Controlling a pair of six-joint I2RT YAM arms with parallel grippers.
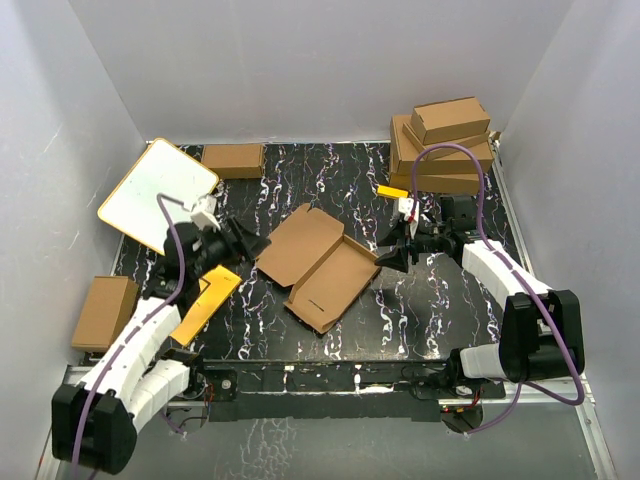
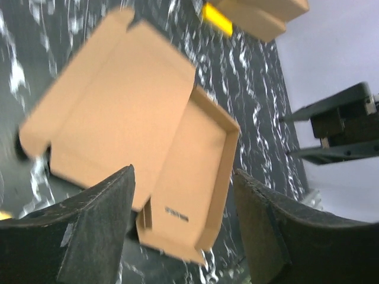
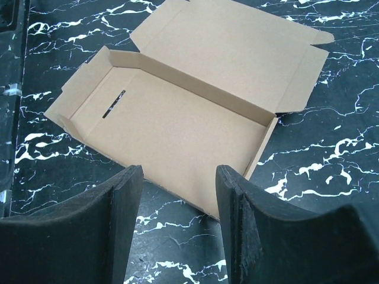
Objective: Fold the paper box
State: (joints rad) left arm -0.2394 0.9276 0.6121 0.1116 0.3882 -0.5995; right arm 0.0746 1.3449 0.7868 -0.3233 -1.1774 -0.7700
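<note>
The paper box (image 1: 318, 265) is plain brown cardboard, half formed: a shallow tray with raised side walls and its lid lying open flat behind it, in the middle of the black marbled table. It shows in the left wrist view (image 2: 148, 130) and the right wrist view (image 3: 189, 112). My left gripper (image 1: 252, 240) is open and empty, just left of the lid's edge. My right gripper (image 1: 392, 256) is open and empty, just right of the tray's right end. In the right wrist view the fingers (image 3: 266, 236) hover over the table before the tray's near edge.
A stack of folded brown boxes (image 1: 443, 145) stands at the back right with a yellow card (image 1: 391, 192) by it. A white board with an orange rim (image 1: 157, 190) leans at the left. A yellow card (image 1: 207, 305), one brown box (image 1: 232, 159) at the back and another (image 1: 102, 312) at the left.
</note>
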